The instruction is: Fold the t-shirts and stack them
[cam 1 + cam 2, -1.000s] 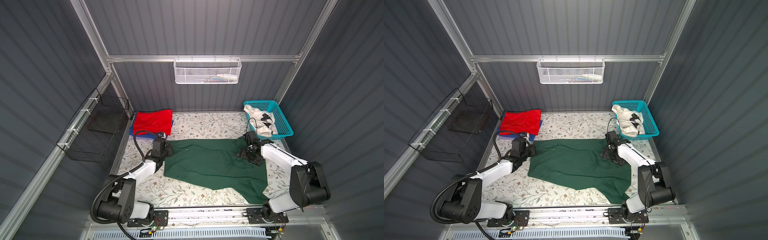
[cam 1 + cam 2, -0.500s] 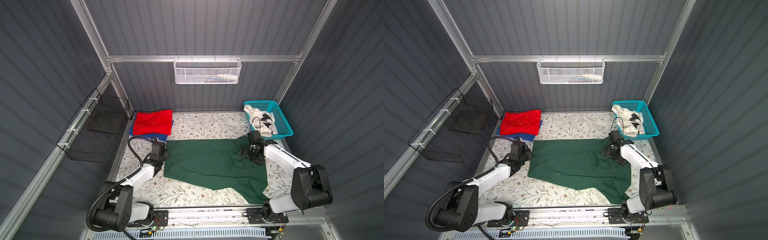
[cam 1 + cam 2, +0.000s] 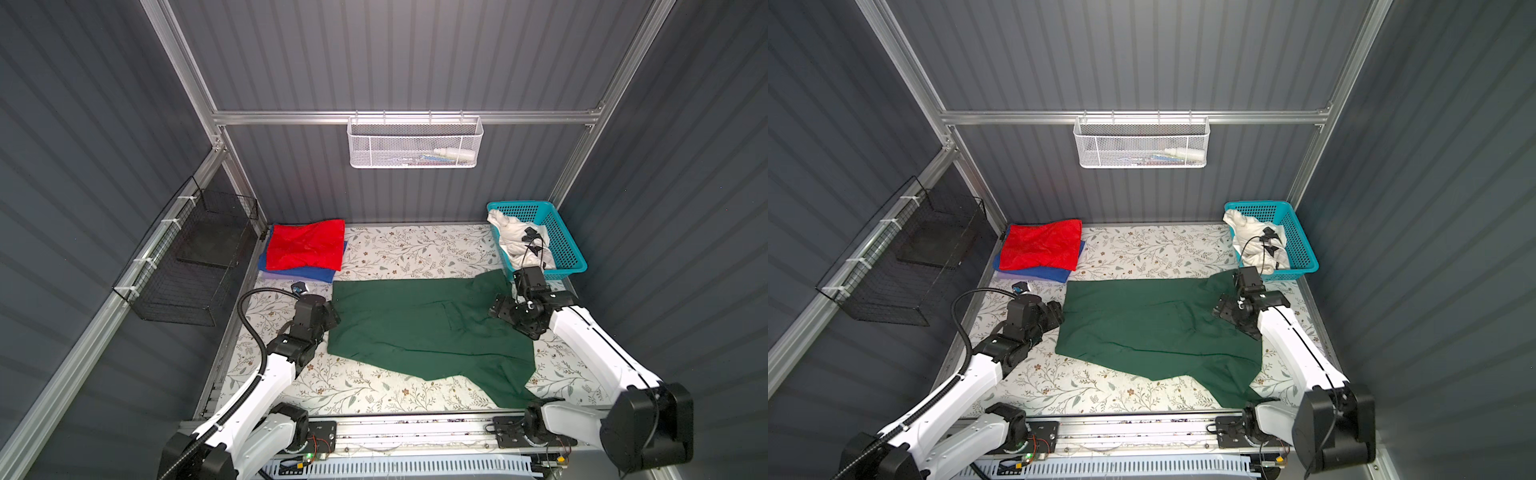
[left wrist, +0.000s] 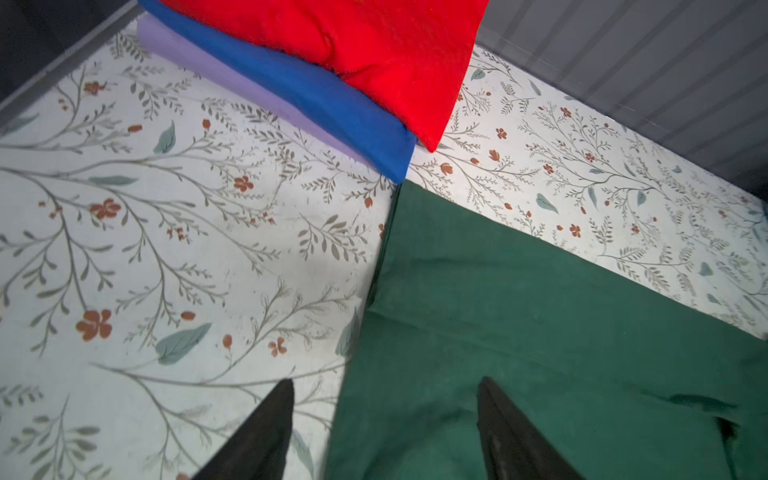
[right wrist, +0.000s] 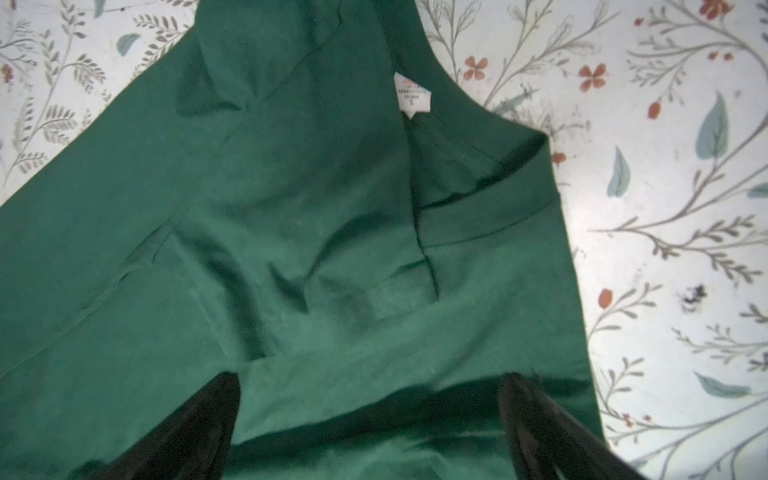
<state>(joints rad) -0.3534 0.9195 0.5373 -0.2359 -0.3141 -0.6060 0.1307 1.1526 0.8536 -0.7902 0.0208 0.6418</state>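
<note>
Centrally on the floral table (image 3: pixel 415 249) lies the dark green t-shirt (image 3: pixel 428 328), spread mostly flat, with a loose part trailing toward 5 o'clock and a rumpled corner rising toward 2 o'clock. In the right wrist view its neckline is creased and shows a small white label (image 5: pixel 413 93). At the shirt's 9 o'clock edge sits the left gripper (image 4: pixel 386 381), jaws apart and clamped on nothing: one finger is over bare table, the other over green cloth, with the shirt's edge between them. At the shirt's 3 o'clock side the right gripper (image 5: pixel 370 377) hovers over the wrinkled cloth by the collar, jaws spread wide and empty. At the table's 10 o'clock corner a folded red t-shirt (image 3: pixel 305 245) tops a blue t-shirt (image 3: pixel 307 272), with a lavender cloth (image 4: pixel 232 79) beneath them. At 2 o'clock the turquoise basket (image 3: pixel 569 249) holds a crumpled white t-shirt (image 3: pixel 519 241) with black marks.
</note>
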